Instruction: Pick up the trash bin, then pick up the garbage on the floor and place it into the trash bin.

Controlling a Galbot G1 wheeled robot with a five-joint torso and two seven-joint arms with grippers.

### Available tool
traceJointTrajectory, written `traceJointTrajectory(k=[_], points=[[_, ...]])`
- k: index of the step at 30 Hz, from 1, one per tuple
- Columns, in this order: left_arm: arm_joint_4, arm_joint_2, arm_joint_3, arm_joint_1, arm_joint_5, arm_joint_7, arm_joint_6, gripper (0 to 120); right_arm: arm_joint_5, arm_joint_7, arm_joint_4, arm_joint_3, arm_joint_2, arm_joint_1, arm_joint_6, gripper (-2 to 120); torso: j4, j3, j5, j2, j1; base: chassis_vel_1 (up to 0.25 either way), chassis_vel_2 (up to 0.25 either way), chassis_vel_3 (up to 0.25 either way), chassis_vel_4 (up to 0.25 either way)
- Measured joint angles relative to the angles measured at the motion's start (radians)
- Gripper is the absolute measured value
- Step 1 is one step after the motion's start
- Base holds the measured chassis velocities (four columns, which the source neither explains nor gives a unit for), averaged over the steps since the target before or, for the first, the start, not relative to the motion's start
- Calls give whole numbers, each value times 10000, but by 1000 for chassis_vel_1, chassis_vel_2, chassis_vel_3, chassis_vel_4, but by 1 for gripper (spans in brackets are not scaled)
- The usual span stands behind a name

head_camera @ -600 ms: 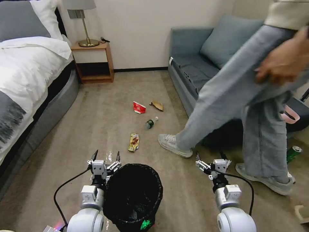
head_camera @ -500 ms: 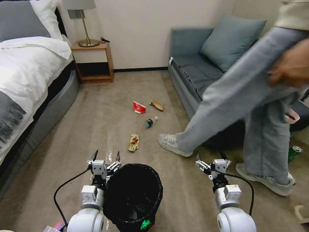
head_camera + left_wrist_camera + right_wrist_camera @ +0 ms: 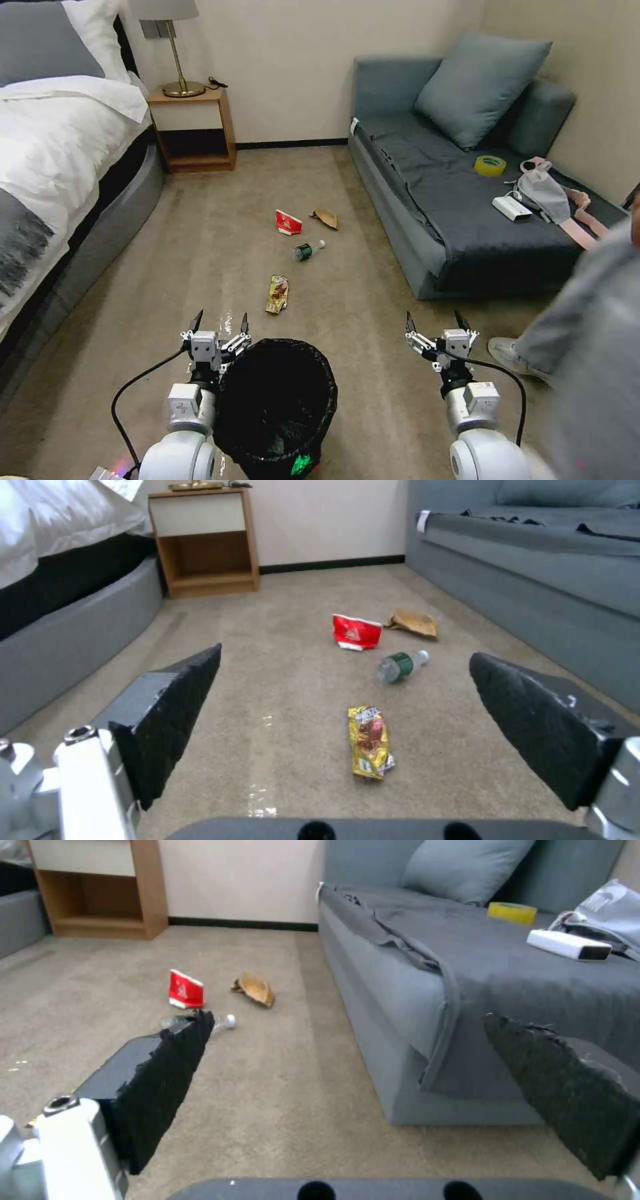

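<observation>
While both arms hang low over the beige carpet (image 3: 200, 253), the trash bin (image 3: 277, 400) stands on the floor near the robot, between them and closer to the left arm. The left gripper (image 3: 218, 325) sits just beside the bin's far-left rim, its fingers spread and grasping nothing; whether it touches the black bag liner cannot be told. The right gripper (image 3: 433, 322) is well apart from the bin on the right, fingers likewise released and empty.

Farther out on the carpet lie 4 pieces of garbage. The gold-brown snack wrapper (image 3: 277, 294) is nearest, just beyond the bin. Past it lies the small clear bottle (image 3: 307, 251) with a green label, on its side. Beyond that sit the red-and-white carton (image 3: 288, 222) and, to its right, the crumpled brown paper scrap (image 3: 325, 218) — these 2 lie near each other but apart.

On the right, a grey sofa (image 3: 400, 220) carries a yellow tape roll (image 3: 489, 165). Against the far wall stands a wooden nightstand (image 3: 195, 127), with a bed (image 3: 53, 153) on the left.
</observation>
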Motion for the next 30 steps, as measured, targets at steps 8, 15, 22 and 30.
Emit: traceJointTrajectory(k=[8,15,22,30], points=[[0,0,0,0,0,0,0,100,0,0,0,0,0,0,0,100,0,0,0,-1,0,0,0,0,0],[0,0,0,0,0,0,-1,100,0,0,0,0,0,0,0,100,0,0,0,0,0,0,0,0,0],[-1194,-442,-151,386,-27,-516,883,100,114,299,747,276,192,-152,-214,100,0,0,1,0,0,0,0,0,0],[-3004,-575,-356,979,-521,-1207,2275,100,515,1332,3134,1162,851,-710,-992,100,-1,0,1,0,0,0,0,0,0]])
